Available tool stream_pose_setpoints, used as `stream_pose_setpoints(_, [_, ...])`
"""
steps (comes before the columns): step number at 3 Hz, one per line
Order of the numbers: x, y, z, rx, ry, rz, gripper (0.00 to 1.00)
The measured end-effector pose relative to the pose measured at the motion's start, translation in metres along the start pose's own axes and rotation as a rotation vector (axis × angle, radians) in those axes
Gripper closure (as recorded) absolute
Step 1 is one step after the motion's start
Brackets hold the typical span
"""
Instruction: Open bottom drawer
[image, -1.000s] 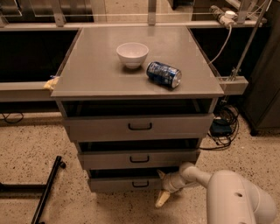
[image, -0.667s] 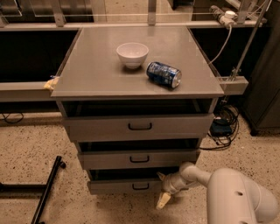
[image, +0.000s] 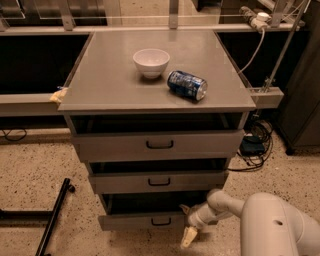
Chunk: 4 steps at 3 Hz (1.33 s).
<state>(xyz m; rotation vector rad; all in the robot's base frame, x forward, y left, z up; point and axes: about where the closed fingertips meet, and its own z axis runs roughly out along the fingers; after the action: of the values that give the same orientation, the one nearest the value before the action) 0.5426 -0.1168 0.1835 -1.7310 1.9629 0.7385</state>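
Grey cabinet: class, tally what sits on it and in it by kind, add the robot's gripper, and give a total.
Drawers: 3 (top drawer, middle drawer, bottom drawer)
White bowl: 1, on top
Blue can: 1, lying on top
Gripper: 1, at the bottom drawer's right end
Total: 6

It looks like a lab or workshop: speckled stone floor (image: 30, 175), tangled black cables (image: 256, 150), plain grey metal drawer cabinet (image: 110, 80). The white robot gripper (image: 187, 223) is at the flat grey bottom drawer (image: 130, 221).

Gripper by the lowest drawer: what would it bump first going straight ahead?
Probably the bottom drawer: the gripper points left and down at the right end of its front. Depth is unclear, so it could pass in front and reach the floor instead.
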Motion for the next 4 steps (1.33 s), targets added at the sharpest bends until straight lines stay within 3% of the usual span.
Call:
stream_pose_setpoints(2, [0.005,0.059,-0.007,-0.09,-0.011,0.059,0.0])
stream_pose_setpoints(4, [0.007,0.13,-0.021,-0.213,-0.015,0.144,0.0])
